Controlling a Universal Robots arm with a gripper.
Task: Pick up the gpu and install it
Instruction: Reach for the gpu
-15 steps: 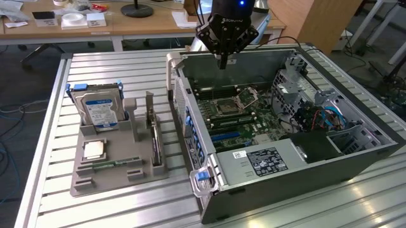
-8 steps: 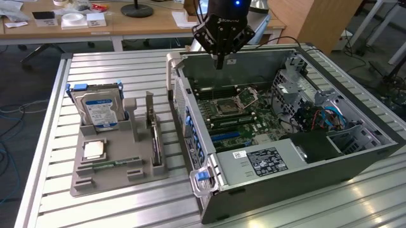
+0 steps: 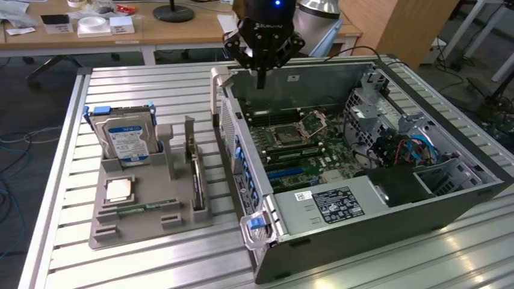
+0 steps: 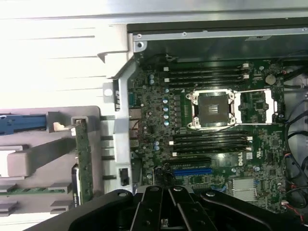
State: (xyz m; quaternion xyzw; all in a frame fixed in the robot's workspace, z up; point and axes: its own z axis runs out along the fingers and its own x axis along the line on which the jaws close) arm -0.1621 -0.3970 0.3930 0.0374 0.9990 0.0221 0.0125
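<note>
The gripper [image 3: 261, 83], fingers together and empty, hangs well apart from the gpu [image 3: 197, 176], which stands edge-up in its rack [image 3: 144, 224] for grasping.

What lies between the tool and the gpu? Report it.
The computer case's wall stands between the tool and the gpu, seen in the exterior view.

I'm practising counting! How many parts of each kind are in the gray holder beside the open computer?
Hard drive: 1
Graphics card: 1
Memory stick: 1
Square chip: 1
Total: 4
</note>
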